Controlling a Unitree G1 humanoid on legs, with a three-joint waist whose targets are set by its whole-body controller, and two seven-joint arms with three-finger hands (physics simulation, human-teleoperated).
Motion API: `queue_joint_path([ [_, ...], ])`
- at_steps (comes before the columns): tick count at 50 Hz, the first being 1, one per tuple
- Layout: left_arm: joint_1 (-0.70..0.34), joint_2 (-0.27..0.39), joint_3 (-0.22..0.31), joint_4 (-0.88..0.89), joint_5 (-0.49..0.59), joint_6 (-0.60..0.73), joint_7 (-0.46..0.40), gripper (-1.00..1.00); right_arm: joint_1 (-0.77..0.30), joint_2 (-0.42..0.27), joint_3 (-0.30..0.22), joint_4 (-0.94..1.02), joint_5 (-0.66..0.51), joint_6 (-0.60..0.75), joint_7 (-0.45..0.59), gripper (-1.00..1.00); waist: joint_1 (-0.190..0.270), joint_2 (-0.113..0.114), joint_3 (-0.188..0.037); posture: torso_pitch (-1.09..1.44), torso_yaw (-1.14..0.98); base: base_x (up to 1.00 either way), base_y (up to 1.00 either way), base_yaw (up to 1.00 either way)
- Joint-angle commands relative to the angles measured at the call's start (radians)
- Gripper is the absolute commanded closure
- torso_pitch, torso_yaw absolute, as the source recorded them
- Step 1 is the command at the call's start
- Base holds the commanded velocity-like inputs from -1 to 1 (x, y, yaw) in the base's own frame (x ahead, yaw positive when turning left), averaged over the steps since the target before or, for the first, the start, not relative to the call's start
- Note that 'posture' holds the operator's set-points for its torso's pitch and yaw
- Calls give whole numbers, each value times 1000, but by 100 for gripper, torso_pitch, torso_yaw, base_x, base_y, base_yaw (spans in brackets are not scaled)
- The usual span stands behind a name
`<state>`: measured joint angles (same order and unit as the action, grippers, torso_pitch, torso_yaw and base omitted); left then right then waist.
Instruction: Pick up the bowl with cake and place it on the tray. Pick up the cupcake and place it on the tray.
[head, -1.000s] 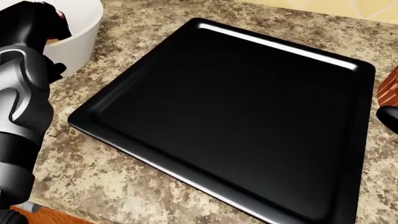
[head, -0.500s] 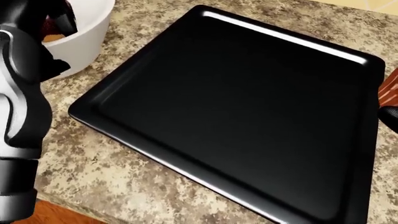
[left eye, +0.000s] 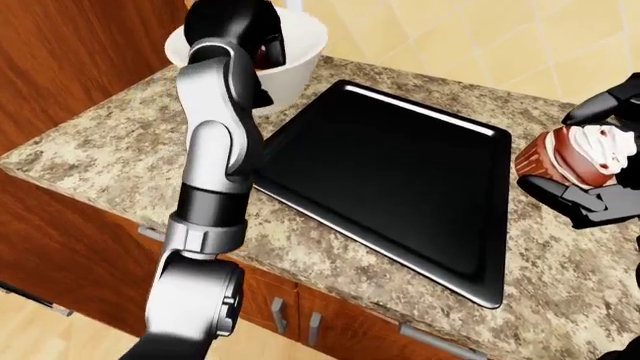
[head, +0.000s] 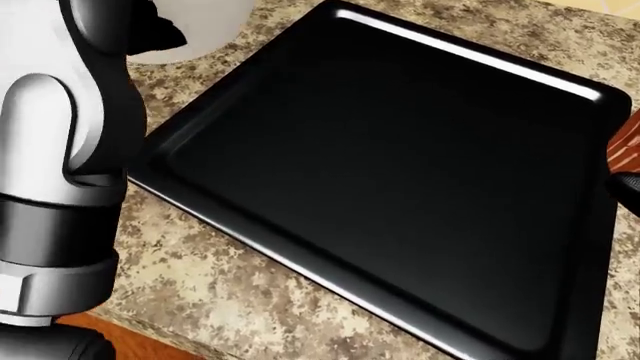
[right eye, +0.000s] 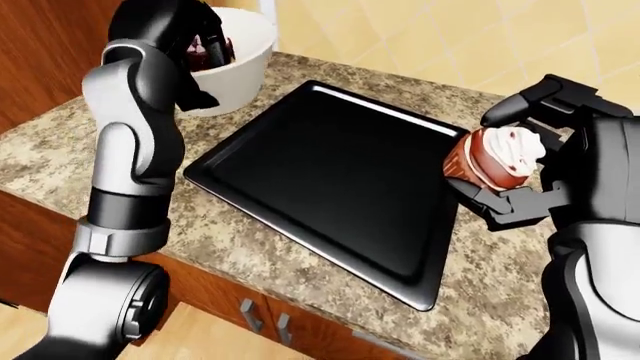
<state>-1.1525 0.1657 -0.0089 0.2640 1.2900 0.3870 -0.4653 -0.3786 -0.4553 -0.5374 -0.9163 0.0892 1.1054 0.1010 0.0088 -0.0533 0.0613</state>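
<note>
Bowl (right eye: 235, 64) with cake is held above the table (left eye: 100, 161) just off the tray's (left eye: 400, 172) top-left corner, my left robot hand (right eye: 190, 41) gripping it. Right robot hand (right eye: 515, 169) has fingers around the cupcake (right eye: 495, 157) beside the tray's right edge. Next I'd say: move the bowl over.

This place is a home kitchen. A speckled brown granite countertop (left eye: 120, 161) lies over reddish wooden cabinets with metal bar handles (left eye: 312, 328). Behind it is a wall of pale yellow tiles (right eye: 400, 45). A flat black baking tray (right eye: 330, 180) rests on the countertop.
</note>
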Motion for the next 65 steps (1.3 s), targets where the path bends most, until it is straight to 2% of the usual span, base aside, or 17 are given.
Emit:
queue_joint_path([
  [1, -63, 0, -5, -63, 19, -26, 47, 100, -31, -20, -11, -20, -5, -26, -10, 100, 3, -1, -34, 0, 0, 0, 0, 0],
  [9, -134, -66, -32, -27, 38, -46, 54, 100, -45, -29, -13, -18, 3, -15, -12, 100, 1, -5, -30, 0, 0, 0, 0, 0],
  [15, -143, -117, -46, -34, 25, -65, 43, 100, -52, -38, -24, -23, 17, -2, -14, 100, 1, -5, -26, 0, 0, 0, 0, 0],
  [22, -145, -160, -62, 1, -3, -99, 78, 100, -55, -45, -30, -21, 28, 0, -19, 100, 0, -7, -26, 0, 0, 0, 0, 0],
  [33, -74, -226, -84, -54, -9, -134, 53, 100, -51, -44, -24, -21, 35, -4, -28, 100, 2, -15, -27, 0, 0, 0, 0, 0],
  [46, -3, -272, -98, -78, -27, -146, 36, 100, -42, -36, -27, -18, 38, -13, -34, 100, 3, -19, -30, 0, 0, 0, 0, 0],
  [65, 82, -293, -120, -57, -56, -163, 44, 100, -33, -52, -62, -11, 71, -16, -41, 100, 5, -19, -33, 0, 0, 0, 0, 0],
])
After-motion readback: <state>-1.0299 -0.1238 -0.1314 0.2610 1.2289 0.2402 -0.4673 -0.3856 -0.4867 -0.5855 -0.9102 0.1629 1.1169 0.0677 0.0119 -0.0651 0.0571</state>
